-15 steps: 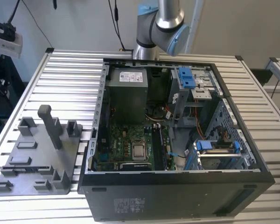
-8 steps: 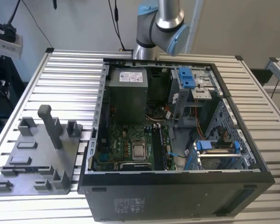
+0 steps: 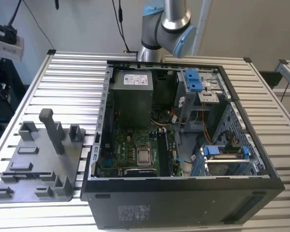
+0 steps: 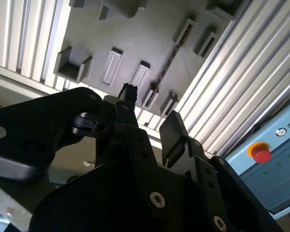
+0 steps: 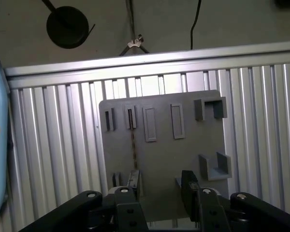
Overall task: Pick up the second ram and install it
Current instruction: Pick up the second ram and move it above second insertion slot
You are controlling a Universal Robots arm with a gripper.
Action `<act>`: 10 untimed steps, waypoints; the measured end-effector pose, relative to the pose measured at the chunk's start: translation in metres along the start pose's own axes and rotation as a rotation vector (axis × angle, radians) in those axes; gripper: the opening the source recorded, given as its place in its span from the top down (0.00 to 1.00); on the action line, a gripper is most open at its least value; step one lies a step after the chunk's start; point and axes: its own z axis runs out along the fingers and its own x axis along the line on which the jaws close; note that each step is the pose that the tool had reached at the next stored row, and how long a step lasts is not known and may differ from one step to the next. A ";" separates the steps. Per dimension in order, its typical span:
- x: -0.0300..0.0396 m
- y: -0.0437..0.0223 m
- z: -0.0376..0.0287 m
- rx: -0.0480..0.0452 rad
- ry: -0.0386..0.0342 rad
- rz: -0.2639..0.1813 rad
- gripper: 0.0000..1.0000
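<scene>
The second ram (image 5: 133, 145) is a thin dark strip seen edge-on, standing on its long edge between two slotted holders of the grey tray (image 5: 188, 145). In the second wrist view the second ram (image 4: 170, 59) shows as a slim dark line across the grey tray (image 4: 135, 34). My gripper (image 5: 157, 191) hangs well above the tray, open, with nothing between its black fingers (image 5: 188, 186). One finger lines up with the ram's near end. My gripper (image 4: 152, 113) is also apart from the board in the second wrist view. The tray (image 3: 38, 164) lies at the exterior view's left.
The open computer case (image 3: 266, 166) lies on the ribbed aluminium table (image 3: 72, 82), with its motherboard and processor (image 3: 144, 155) exposed. A tall grey post (image 3: 50, 128) stands on the tray. A light blue control box with a red button (image 4: 261, 153) sits beside the table.
</scene>
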 end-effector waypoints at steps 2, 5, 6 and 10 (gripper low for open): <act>0.0001 0.0000 0.0010 -0.0002 0.0002 0.000 0.52; 0.0002 -0.0001 0.0043 -0.0002 0.0002 0.000 0.52; 0.0003 -0.0001 0.0057 -0.0001 0.0002 0.000 0.52; 0.0006 0.0000 0.0127 0.0010 0.0001 0.000 0.52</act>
